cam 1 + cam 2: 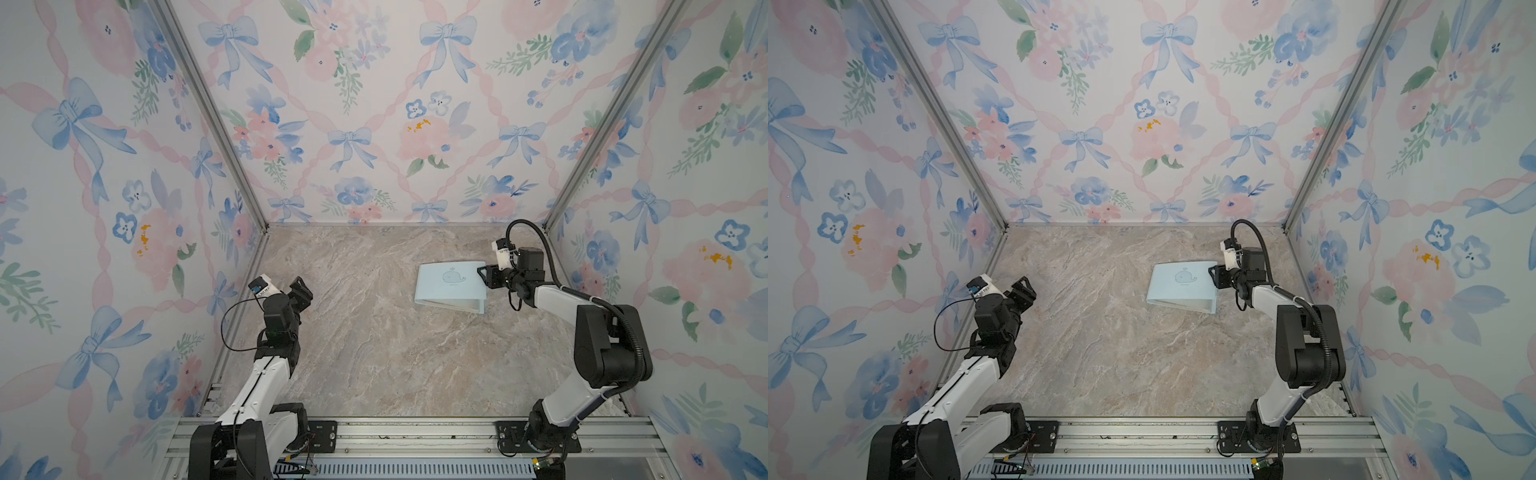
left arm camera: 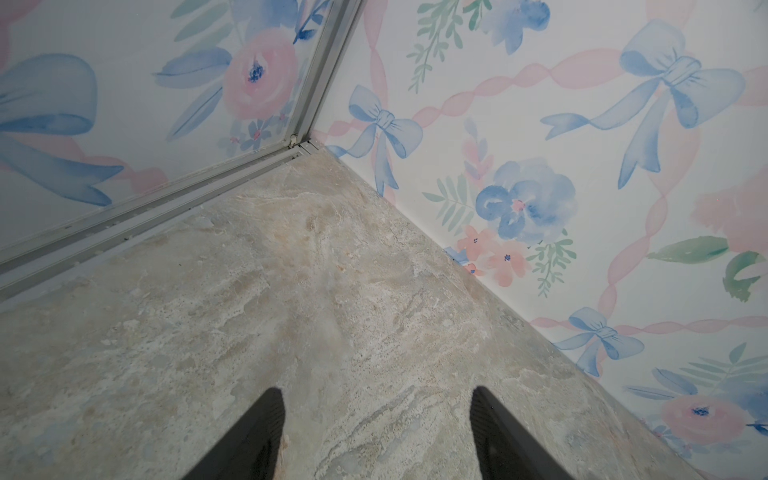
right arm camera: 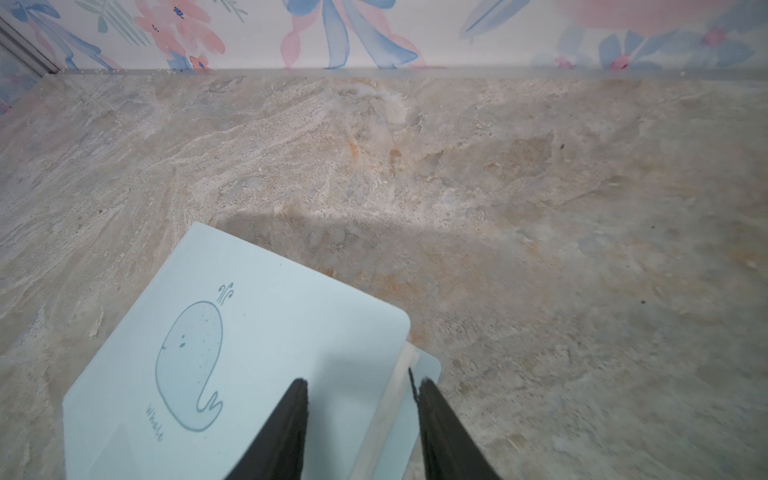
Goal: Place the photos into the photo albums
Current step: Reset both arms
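while closed album [image 1: 451, 282] hides pages, right fingers [image 3: 286, 432] at edge, grip unclear

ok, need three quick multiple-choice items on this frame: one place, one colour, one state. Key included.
1. Where does the photo album lie?
A) against the left wall
B) at the front rail
C) on the right half of the table, at the right gripper

2. Its cover colour?
A) pale blue
B) red
C) cream

3. The fingers of the left gripper?
A) shut on a photo
B) apart, nothing between
C) out of view

Key: 1 C, both top views show it there; 2 A, pale blue with a whale drawing; 3 B, the left wrist view shows bare table between them.
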{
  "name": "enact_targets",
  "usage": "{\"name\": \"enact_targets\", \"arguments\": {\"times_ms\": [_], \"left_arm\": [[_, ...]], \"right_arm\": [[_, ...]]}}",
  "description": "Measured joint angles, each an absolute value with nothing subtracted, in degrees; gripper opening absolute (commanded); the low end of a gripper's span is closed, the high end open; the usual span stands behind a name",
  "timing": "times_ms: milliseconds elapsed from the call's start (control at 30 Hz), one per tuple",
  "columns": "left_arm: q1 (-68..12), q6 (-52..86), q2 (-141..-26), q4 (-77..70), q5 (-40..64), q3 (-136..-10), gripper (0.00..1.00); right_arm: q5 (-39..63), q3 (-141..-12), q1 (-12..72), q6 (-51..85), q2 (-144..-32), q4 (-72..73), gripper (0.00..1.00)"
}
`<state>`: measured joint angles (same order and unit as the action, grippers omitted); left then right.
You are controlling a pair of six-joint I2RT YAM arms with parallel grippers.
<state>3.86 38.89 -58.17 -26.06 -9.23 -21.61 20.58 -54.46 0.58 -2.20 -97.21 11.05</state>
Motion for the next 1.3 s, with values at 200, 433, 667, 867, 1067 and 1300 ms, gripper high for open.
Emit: {"name": "enact_targets", "arguments": {"times_ms": [200,433,667,867,1067,1300], "left_arm": [[4.12,38.5,-58.67,-26.11,-10.15,-21.58,0.73],[4.78,38.11,-59.86,-26.55,-12.05,-21.47,0.74],[4.91,35.24,-59.9,-34.48,-15.7,-16.21,0.75],[4.91,30.37,-64.07,-44.99,-17.8,-10.63,0.76],[4.91,25.08,-68.29,-52.9,-16.88,-10.44,0.77],[4.91,18.94,-74.72,-61.3,-12.01,-10.24,0.77]], "right_arm": [[19.16,-49.84,-1.08,-1.63,-92.33,13.82,0.44],[15.75,-41.98,-1.13,-0.36,-84.53,16.84,0.44],[11.44,-32.53,-1.13,0.93,-81.49,23.73,0.45],[8.88,-27.81,-1.13,1.34,-81.54,30.09,0.46],[6.59,-26.24,-1.13,1.48,-82.41,38.26,0.46],[4.8,-22.33,-0.73,1.34,-88.44,47.68,0.59]]}}
